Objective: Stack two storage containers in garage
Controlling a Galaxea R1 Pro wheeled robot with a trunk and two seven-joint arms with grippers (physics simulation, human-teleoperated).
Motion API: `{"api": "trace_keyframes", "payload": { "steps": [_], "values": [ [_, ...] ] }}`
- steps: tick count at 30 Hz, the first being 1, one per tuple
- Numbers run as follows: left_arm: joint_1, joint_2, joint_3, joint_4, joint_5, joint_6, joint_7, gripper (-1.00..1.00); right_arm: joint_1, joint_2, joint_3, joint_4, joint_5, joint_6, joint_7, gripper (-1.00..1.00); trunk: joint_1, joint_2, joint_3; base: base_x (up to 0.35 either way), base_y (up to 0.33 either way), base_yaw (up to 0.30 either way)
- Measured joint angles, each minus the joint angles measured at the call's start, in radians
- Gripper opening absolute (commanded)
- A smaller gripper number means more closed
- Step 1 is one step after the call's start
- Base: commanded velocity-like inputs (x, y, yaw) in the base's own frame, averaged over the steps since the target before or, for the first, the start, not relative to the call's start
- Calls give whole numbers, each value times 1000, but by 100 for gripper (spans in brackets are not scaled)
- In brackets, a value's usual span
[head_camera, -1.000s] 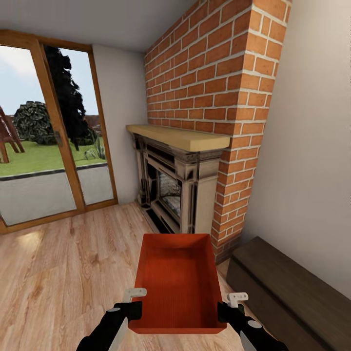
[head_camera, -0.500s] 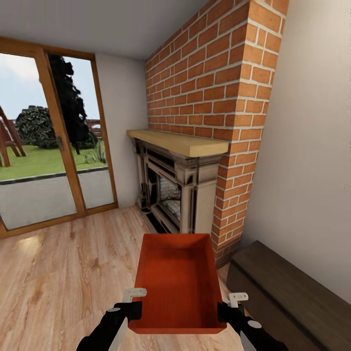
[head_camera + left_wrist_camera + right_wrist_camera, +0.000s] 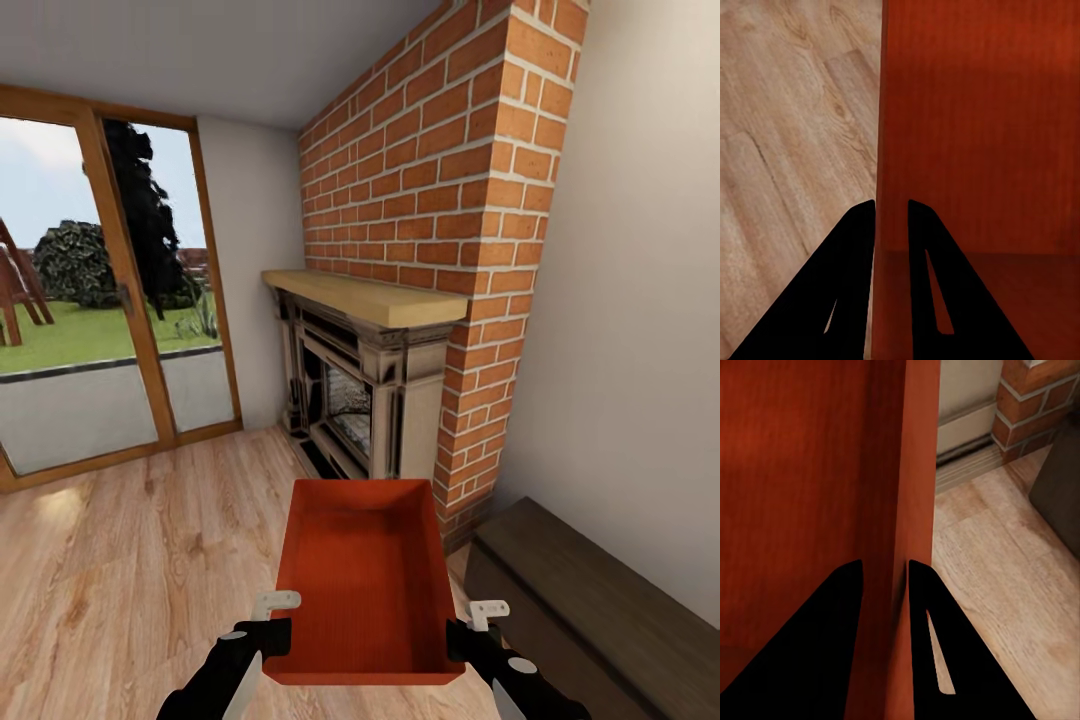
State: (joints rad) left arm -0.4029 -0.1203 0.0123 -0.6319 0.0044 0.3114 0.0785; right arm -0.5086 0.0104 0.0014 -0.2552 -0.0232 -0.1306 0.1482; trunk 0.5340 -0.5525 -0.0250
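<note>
An orange-red bin [image 3: 365,585] sits at six o'clock in the head view, carried above the wood floor [image 3: 120,560]. The left gripper [image 3: 891,214] pinches its left wall and the right gripper [image 3: 885,574] its right wall. A brick fireplace [image 3: 375,390] stands at twelve o'clock, a dark cabinet [image 3: 590,600] at four.

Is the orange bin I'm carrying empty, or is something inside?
Empty. The head view looks straight into the storage container and shows only its bare ribbed bottom and walls.
</note>
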Motion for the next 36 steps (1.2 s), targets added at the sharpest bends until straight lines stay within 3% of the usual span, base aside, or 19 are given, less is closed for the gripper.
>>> {"api": "trace_keyframes", "payload": {
  "steps": [14,36],
  "values": [
    [-1,0,0,0,0,1,0,-100,-1,0,0,0,0,1,0,-100,-54,97,42,0,0,12],
    [0,11,-8,1,18,-2,-6,-100,-1,5,0,0,1,1,-1,-100,-54,97,58,0,0,250]
  ]
}}
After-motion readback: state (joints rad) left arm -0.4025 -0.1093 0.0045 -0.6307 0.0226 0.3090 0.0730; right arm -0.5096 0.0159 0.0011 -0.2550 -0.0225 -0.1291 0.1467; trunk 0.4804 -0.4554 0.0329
